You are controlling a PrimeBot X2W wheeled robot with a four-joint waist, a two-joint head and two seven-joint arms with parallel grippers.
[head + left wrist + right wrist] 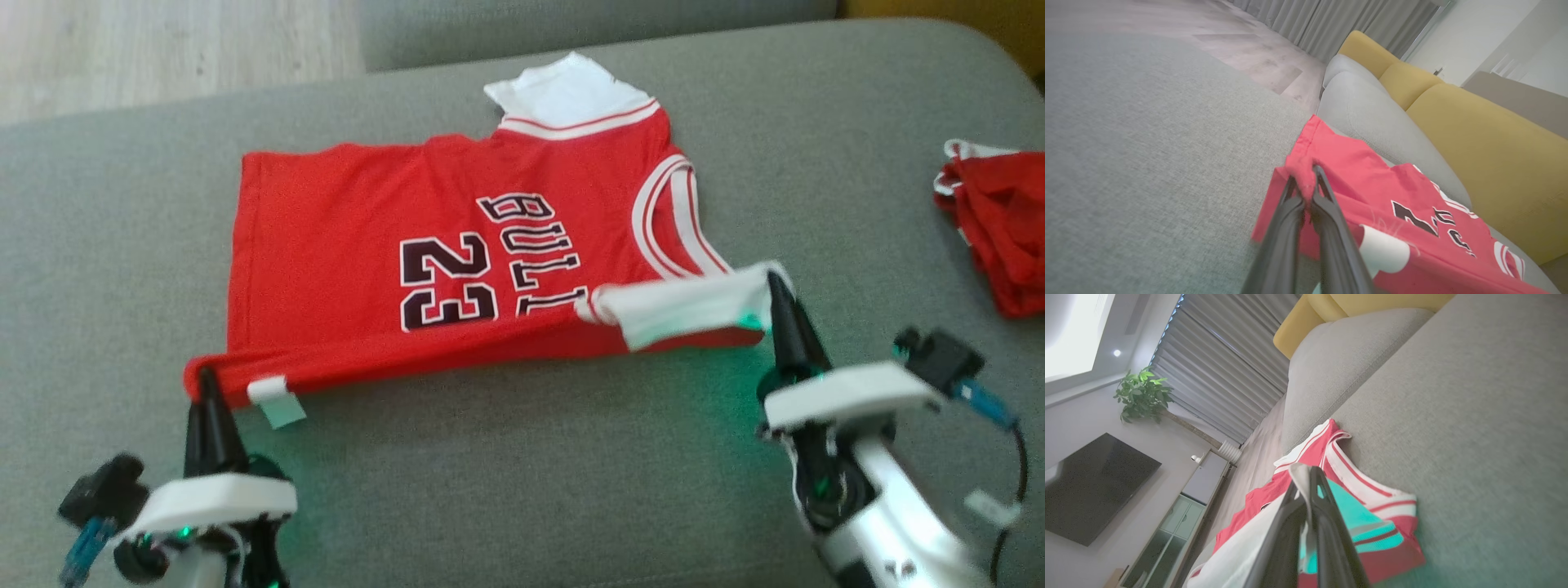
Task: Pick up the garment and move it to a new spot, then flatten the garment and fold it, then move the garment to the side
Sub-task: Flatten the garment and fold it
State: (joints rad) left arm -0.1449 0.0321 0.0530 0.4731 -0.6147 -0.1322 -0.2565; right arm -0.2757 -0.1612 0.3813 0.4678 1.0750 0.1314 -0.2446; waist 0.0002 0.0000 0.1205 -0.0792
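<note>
The garment (343, 245) lies on the grey sofa cushion (522, 482) with its long axis straight across my head view, hem toward 9 o'clock and neckline toward 3 o'clock. It sits a little toward 12 o'clock of the cushion's middle.

It is a red jersey, printed side up. The black, white-edged lettering and the number 23 are turned sideways, their tops toward 3 o'clock. White and red stripes trim the neck and armhole. One white sleeve (563, 90) lies flat at the jersey's 12 o'clock. The other white sleeve (686, 306) is at the 6 o'clock edge. A small white label (273, 400) hangs near the hem corner. The 6 o'clock edge runs as a straight rolled band between my two hands and looks raised off the cushion, while the rest lies flat.

My left hand (206, 384) is at 7 o'clock in the head view, fingers pointing to 12 o'clock. In the left wrist view it (1304, 175) is clenched on a pinch of the red hem corner.

My right hand (775, 282) is at 4 o'clock, fingers tilted toward 11 o'clock. In the right wrist view it (1304, 473) is clenched on the white sleeve fabric.

Another crumpled red cloth (1000, 237) lies well apart at 3 o'clock.
</note>
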